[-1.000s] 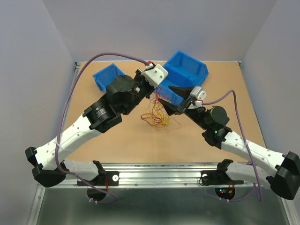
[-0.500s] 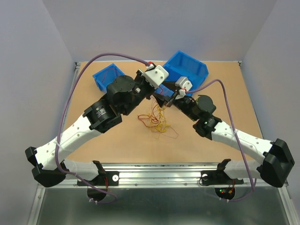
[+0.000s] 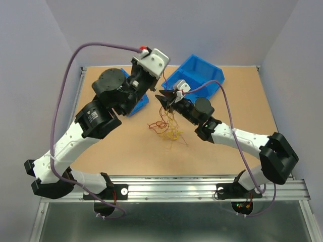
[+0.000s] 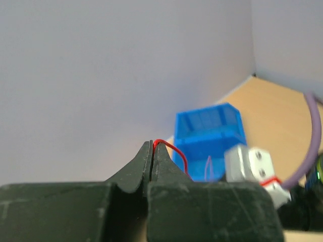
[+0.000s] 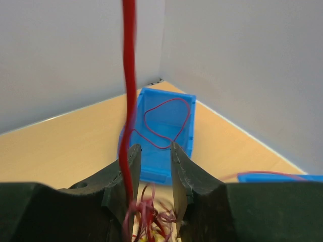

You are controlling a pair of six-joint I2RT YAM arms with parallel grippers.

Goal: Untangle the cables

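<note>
The cables (image 3: 166, 128) lie as a loose red, orange and yellow tangle on the table's middle. My left gripper (image 3: 150, 86) is raised above and behind the tangle. In the left wrist view it (image 4: 153, 146) is shut on a thin red wire (image 4: 175, 151) that loops off its tip. My right gripper (image 3: 164, 99) hangs just over the tangle. In the right wrist view it (image 5: 151, 151) is open, and a taut red wire (image 5: 129, 75) runs up along its left finger (image 5: 126, 166). The tangle (image 5: 151, 217) shows blurred below the jaws.
A large blue bin (image 3: 199, 79) stands at the back, right of centre. A small blue bin (image 3: 139, 102) is partly hidden under my left arm; it (image 5: 164, 133) holds one red wire loop. Grey walls close in the table.
My left gripper has lifted up and to the back left with the red wire. My right gripper has moved left and forward, now over the tangle with the wire between its jaws.
</note>
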